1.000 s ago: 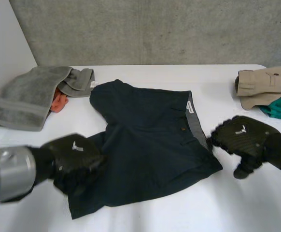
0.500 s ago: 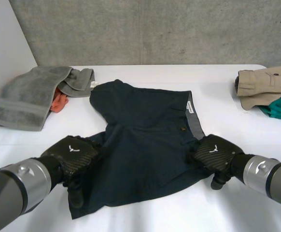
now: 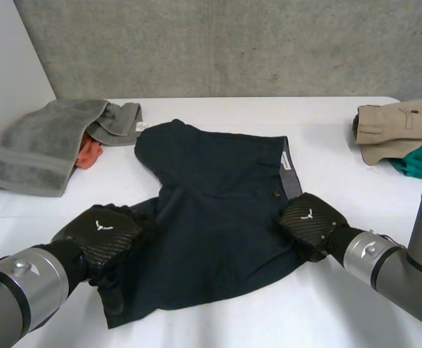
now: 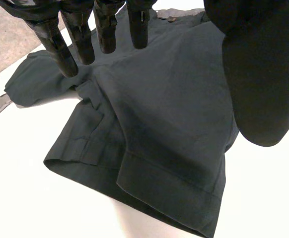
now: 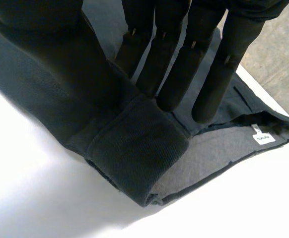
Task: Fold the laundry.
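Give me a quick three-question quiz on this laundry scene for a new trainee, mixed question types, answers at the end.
1. True or false: the beige garment lies apart from the dark shorts, on the robot's right side.
2. The right hand is at the shorts': A) waistband end, B) leg hem, C) neither, it is off the cloth.
3. Fill in: the orange cloth peeks out from under the ___.
Key: 1 true; 2 A; 3 grey towel.
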Available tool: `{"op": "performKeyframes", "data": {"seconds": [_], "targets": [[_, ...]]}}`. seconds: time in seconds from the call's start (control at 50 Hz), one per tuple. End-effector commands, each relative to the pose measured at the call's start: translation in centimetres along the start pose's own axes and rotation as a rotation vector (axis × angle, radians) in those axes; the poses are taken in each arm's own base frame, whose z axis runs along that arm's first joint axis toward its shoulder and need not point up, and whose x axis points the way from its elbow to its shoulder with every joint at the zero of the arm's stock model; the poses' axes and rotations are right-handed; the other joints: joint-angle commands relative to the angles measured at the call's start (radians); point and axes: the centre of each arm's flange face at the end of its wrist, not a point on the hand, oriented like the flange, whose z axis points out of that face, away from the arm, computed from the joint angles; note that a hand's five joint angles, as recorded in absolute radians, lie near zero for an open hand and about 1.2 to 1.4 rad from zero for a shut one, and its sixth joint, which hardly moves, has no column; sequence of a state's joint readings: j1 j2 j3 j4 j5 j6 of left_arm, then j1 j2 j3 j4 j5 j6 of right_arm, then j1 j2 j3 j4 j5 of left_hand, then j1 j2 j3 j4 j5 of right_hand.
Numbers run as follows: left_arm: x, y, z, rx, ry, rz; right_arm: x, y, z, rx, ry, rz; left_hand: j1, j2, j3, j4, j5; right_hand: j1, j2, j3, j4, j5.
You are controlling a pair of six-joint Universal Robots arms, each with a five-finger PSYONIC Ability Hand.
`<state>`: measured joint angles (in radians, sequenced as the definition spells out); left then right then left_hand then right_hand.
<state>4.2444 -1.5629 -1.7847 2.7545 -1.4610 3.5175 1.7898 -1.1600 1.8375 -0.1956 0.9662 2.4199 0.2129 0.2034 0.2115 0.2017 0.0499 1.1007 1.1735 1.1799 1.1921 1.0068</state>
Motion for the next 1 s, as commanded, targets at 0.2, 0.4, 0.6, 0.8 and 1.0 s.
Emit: {"op": "performKeyframes", "data": {"seconds": [0.2, 0.4, 0.6, 0.8, 1.0], "targets": [[0.0, 0.1, 0.9, 0.015, -0.01, 0.013, 1.6, -4.1, 2.1, 0.07, 0.016, 0.145, 0.112, 0.121, 0.113, 0.123, 0.1, 0.296, 0.223, 0.216, 0.204, 0.215], [-0.2, 0.7, 3.5, -0.041, -0.01, 0.01, 3.7, -5.9, 5.0, 0.06, 0.135, 0.337, 0.191, 0.201, 0.193, 0.203, 0.18, 0.296, 0.223, 0.216, 0.204, 0.215], [0.0, 1.4, 6.7, -0.115, -0.012, 0.009, 3.6, -6.8, 5.6, 0.04, 0.173, 0.398, 0.273, 0.283, 0.275, 0.285, 0.262, 0.296, 0.223, 0.216, 0.204, 0.215], [2.2, 1.8, 8.1, -0.139, 0.034, 0.016, 4.0, -7.7, 6.1, 0.058, 0.224, 0.424, 0.405, 0.415, 0.407, 0.416, 0.394, 0.296, 0.223, 0.216, 0.204, 0.215], [2.7, 2.4, 9.2, -0.13, 0.004, 0.038, 4.7, -7.7, 6.0, 0.063, 0.236, 0.436, 1.183, 1.193, 1.185, 1.195, 1.172, 0.296, 0.223, 0.216, 0.204, 0.215]]}}
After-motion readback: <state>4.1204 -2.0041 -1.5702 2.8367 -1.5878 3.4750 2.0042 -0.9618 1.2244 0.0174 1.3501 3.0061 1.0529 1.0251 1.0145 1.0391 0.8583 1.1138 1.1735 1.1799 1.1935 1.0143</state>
